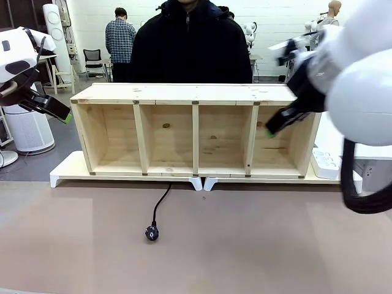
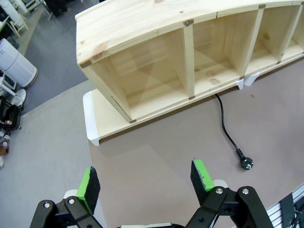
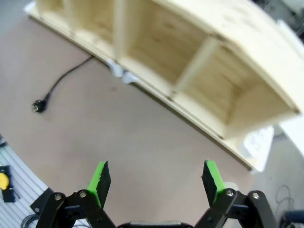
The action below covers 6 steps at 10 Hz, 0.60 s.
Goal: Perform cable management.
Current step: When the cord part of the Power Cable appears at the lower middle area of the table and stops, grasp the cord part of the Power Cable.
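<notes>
Brown matte counter [image 1: 257, 251], with a four-bay wooden shelf [image 1: 196, 93] along its far side. The cable [image 1: 160, 205] runs out from under the shelf, its plug [image 1: 151, 233] lying on bare counter. Left jaws and right jaws both gape wide, empty. A person [image 1: 190, 49] stands behind the shelf, with a white-walled workshop beyond.

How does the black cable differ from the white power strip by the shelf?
The cable is black, thin and long; the power strip is white, short and blocky. The cable snakes out from under the wooden shelf at its front onto the open table, ending in a plug; the power strip sits at the shelf's right end. Both lie untouched.
</notes>
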Each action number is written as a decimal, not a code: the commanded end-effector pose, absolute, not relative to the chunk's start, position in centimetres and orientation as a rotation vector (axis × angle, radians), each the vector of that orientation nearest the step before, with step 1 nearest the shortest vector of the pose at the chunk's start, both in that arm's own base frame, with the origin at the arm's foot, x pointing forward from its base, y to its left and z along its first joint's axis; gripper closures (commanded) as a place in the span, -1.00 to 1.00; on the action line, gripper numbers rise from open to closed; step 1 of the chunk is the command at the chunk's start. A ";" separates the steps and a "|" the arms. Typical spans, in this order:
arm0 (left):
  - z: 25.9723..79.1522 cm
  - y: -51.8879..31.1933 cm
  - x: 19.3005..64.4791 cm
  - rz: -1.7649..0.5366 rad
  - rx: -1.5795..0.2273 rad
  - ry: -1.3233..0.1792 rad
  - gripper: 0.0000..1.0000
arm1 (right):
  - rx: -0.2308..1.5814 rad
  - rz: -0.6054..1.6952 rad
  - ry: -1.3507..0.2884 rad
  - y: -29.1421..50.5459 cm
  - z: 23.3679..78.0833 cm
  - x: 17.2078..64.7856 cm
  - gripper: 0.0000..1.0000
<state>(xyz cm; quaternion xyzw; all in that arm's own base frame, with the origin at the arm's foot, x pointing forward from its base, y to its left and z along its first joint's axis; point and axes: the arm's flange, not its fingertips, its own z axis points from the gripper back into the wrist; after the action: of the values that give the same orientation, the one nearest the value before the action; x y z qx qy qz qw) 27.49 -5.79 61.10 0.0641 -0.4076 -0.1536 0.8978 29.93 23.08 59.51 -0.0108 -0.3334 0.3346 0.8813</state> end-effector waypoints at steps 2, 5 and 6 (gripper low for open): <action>61.2 -5.8 27.7 -0.317 0.135 -0.857 -1.00 | 0.054 0.783 -0.577 29.4 57.5 31.5 -1.00; 61.2 -5.8 27.7 -0.317 0.135 -0.857 -1.00 | 0.117 0.645 -0.498 35.7 52.8 33.4 -1.00; 61.2 -5.8 27.7 -0.317 0.135 -0.857 -1.00 | 0.113 0.511 -0.504 37.6 51.7 34.1 -1.00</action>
<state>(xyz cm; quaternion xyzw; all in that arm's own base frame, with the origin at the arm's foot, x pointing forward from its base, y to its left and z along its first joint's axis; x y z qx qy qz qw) 27.49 -5.80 61.10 0.0638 -0.4077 -0.1539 0.8978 32.92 35.18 51.83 0.0491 -0.2327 0.3203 0.9170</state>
